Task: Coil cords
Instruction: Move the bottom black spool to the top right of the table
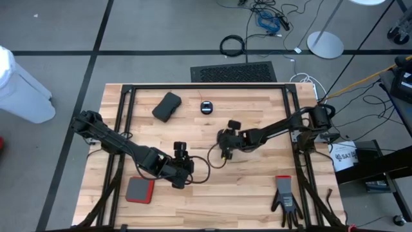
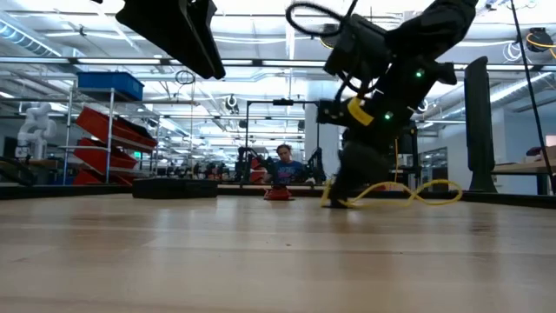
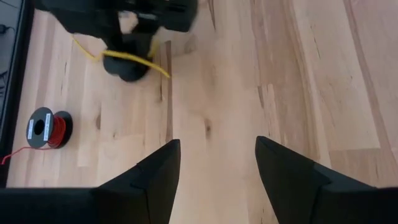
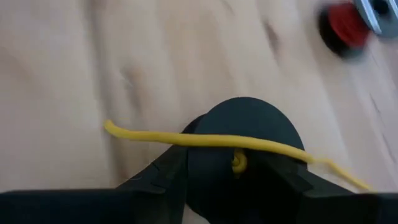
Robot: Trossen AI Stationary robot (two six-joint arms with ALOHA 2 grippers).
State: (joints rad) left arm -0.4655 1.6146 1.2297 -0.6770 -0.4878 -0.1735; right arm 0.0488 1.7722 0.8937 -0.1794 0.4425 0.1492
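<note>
My right gripper stands at the table's middle, pointing down, shut on the small round black reel of the yellow cord. The yellow cord trails off in slack loops on the wood. A second small black reel wound with red-brown wire lies on the table toward the far edge; it also shows in the left wrist view. My left gripper is open and empty above the wood, left of and nearer than the right gripper. My arms' own dark cables loop between the two grippers. My right gripper pinches the yellow cord's round black reel between its two fingers, one on each side. The fingers come from above, pointing down. The reel sits low at the table top. The yellow cord runs across the reel and lies slack on the wood.
A black block lies at the far left of the middle. A red and grey pad lies near the front left, a black glove at the front right. Black frame rails run along the table's edges.
</note>
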